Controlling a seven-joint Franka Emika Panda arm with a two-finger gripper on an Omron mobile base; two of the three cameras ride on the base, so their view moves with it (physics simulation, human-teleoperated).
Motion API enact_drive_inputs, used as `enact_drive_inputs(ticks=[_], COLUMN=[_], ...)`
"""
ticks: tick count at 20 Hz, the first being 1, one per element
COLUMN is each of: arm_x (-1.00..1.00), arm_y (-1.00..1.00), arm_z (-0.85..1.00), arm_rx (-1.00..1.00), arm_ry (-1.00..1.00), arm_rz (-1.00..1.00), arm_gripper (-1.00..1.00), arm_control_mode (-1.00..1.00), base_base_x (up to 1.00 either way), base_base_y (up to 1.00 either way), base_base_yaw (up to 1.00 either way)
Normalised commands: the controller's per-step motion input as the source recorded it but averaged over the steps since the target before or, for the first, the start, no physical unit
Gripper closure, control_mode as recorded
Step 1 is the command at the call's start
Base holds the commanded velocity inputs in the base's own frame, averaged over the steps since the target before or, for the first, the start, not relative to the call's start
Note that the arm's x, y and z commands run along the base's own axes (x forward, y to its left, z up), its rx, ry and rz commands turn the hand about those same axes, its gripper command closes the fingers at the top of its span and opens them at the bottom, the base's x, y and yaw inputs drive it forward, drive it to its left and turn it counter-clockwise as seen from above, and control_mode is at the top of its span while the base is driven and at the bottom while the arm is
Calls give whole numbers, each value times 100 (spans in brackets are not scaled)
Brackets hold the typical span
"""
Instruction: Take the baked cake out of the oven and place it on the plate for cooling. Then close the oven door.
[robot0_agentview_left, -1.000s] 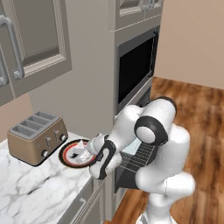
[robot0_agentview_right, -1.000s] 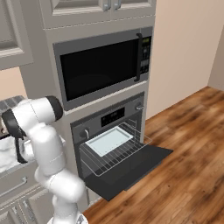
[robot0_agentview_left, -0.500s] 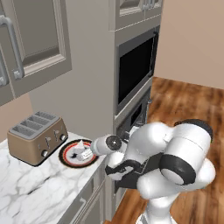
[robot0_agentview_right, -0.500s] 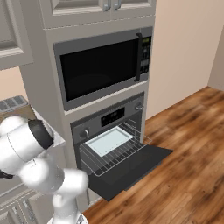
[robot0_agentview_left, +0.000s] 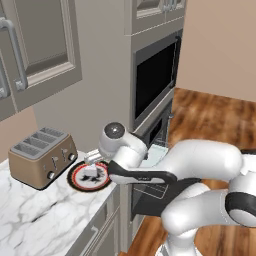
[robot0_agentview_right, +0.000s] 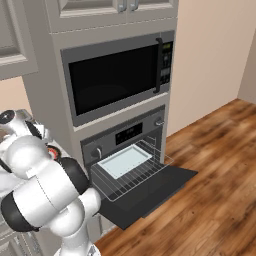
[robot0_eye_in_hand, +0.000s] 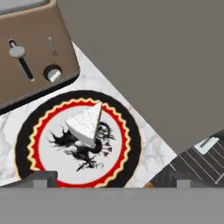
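Baked cake (robot0_eye_in_hand: 85, 123), white wedge flat on the plate (robot0_eye_in_hand: 26, 144), tool (robot0_eye_in_hand: 111, 178) spread wide above.

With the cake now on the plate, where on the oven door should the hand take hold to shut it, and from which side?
Probably the front edge of the oven door, where its bar handle should sit, though the handle itself is not visible. The door lies folded down flat and hinges at the oven, so coming from below that outer edge and pushing up and in should swing it shut.

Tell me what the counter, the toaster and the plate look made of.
Counter: polished marble or a lookalike, white with grey veins. Toaster: seemingly brushed metal, bronze-brown with a soft sheen. Plate: likely glazed ceramic, with a red scalloped band, black rim and dragon print; the cake sits on it.
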Motion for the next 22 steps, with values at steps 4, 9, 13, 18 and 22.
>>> enact_drive_inputs(ticks=[4, 9, 13, 18, 22], arm_x=[-24, -28, -53, -87, -53], arm_y=[-9, -61, -77, -96, -100], arm_z=[100, 100, 78, 20, 0], arm_rx=[-16, -4, 0, 9, 16], arm_ry=[12, 16, 14, 5, 0], arm_rz=[-18, -14, -13, -12, -7], arm_gripper=[-100, -100, -100, -100, -100], arm_control_mode=[-100, -100, -100, -100, -100], base_base_x=[0, 0, 0, 0, 0], base_base_y=[0, 0, 0, 0, 0], base_base_yaw=[0, 0, 0, 0, 0])
